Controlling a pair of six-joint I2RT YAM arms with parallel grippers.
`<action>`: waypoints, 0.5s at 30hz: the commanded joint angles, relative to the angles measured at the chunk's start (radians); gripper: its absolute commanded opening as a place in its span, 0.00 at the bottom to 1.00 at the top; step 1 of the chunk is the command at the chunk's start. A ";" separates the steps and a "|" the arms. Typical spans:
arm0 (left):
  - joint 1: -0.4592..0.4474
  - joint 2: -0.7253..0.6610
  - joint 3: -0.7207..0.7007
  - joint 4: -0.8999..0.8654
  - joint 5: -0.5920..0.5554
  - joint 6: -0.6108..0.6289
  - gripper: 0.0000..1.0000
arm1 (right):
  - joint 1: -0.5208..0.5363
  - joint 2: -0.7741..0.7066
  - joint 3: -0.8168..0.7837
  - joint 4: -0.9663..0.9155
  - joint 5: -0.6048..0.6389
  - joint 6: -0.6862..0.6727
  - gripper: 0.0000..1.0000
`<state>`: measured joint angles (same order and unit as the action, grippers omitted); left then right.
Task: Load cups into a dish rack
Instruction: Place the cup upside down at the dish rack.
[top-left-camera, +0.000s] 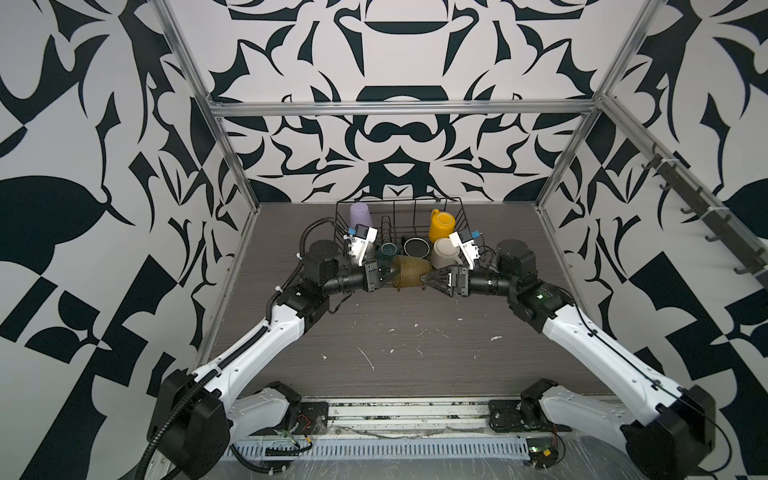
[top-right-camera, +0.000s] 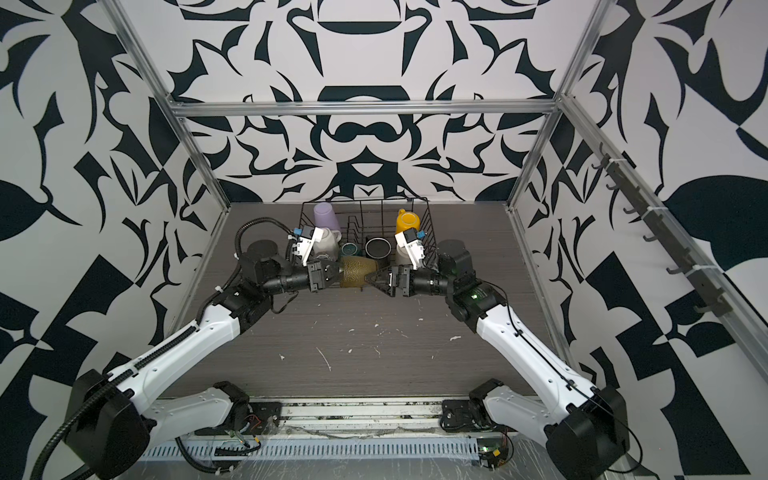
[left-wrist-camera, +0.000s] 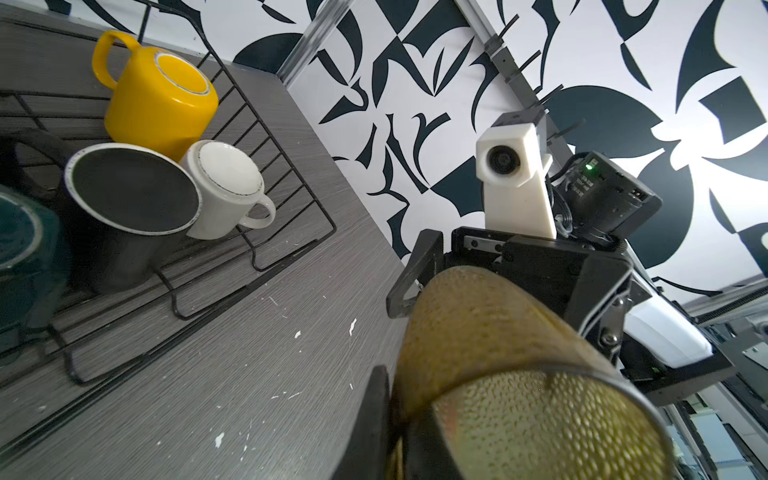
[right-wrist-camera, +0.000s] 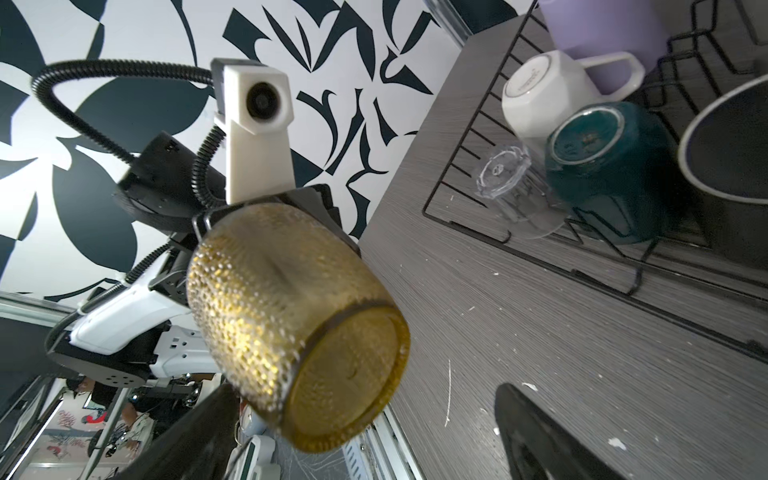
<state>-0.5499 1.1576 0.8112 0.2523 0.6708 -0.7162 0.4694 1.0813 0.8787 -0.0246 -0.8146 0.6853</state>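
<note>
The olive-brown cup (top-left-camera: 409, 272) hangs on its side above the table, just in front of the dish rack (top-left-camera: 461, 208). My left gripper (top-left-camera: 392, 272) is shut on its rim, one finger inside and one outside (left-wrist-camera: 374, 415). My right gripper (top-left-camera: 424, 278) stands open around the cup's base (right-wrist-camera: 345, 374), its fingers (right-wrist-camera: 532, 432) apart from the glass. Several cups sit upside down in the rack: lilac tumbler (top-left-camera: 360, 216), yellow mug (top-left-camera: 442, 226), black mug (top-left-camera: 417, 247), teal mug (top-left-camera: 387, 249), a white mug (left-wrist-camera: 224, 187), white faceted mug (right-wrist-camera: 536, 95) and clear glass (right-wrist-camera: 507, 183).
The rack stands against the back wall of the grey table (top-left-camera: 395, 340). Aluminium frame posts (top-left-camera: 232, 158) border the table at both sides. The arms' bases (top-left-camera: 286, 403) sit along the front rail.
</note>
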 joint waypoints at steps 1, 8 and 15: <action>0.008 -0.002 -0.022 0.129 0.091 -0.052 0.00 | 0.008 0.006 0.021 0.165 0.005 0.086 0.99; 0.025 0.016 -0.045 0.243 0.134 -0.126 0.00 | 0.023 0.048 0.016 0.238 0.010 0.147 0.99; 0.025 0.038 -0.056 0.314 0.156 -0.166 0.00 | 0.038 0.085 0.013 0.324 0.008 0.201 0.96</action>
<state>-0.5182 1.1938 0.7612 0.4541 0.7605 -0.8497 0.4995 1.1542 0.8787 0.2165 -0.8265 0.8467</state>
